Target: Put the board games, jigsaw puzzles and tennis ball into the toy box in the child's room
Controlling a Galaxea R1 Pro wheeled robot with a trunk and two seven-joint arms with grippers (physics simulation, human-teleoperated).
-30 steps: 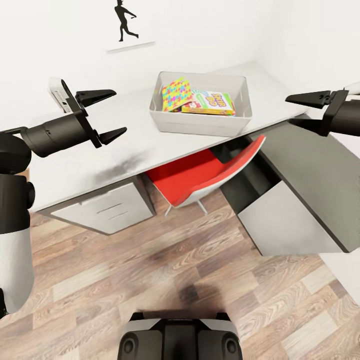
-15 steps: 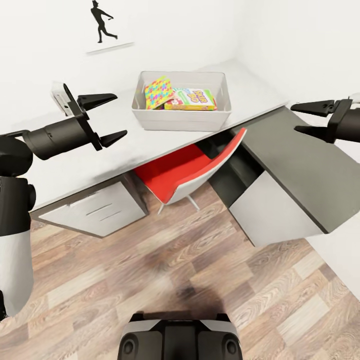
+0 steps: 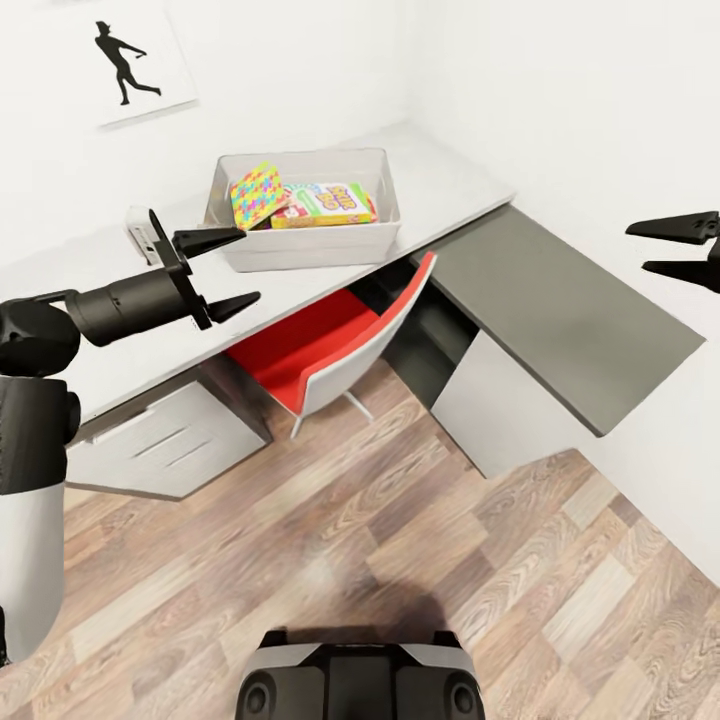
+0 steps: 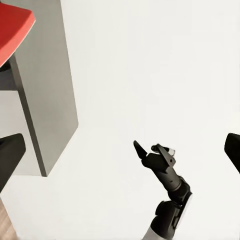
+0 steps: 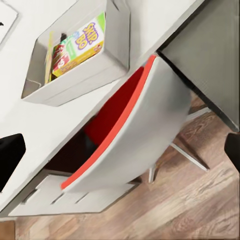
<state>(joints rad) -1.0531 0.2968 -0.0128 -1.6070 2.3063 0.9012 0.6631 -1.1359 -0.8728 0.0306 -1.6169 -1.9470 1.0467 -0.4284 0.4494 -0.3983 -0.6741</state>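
Toy box: on the table, holding the Skip-Bo game and a multicoloured puzzle box. Left gripper and right gripper: fingers wide, empty, both short of the toy box. Judged step: transit between loads; next move calls for locating a remaining toy.

The toy box is a light grey bin with sloping sides. It sits on the long pale table, close to the front edge. Inside it lies a Skip-Bo game box, green, yellow and red, lying flat. Beside it, a box with a bright pattern of many little coloured pieces leans tilted against the side wall of the bin. From the right wrist view, the Skip-Bo box also shows in the bin, with a bit of red next to it.
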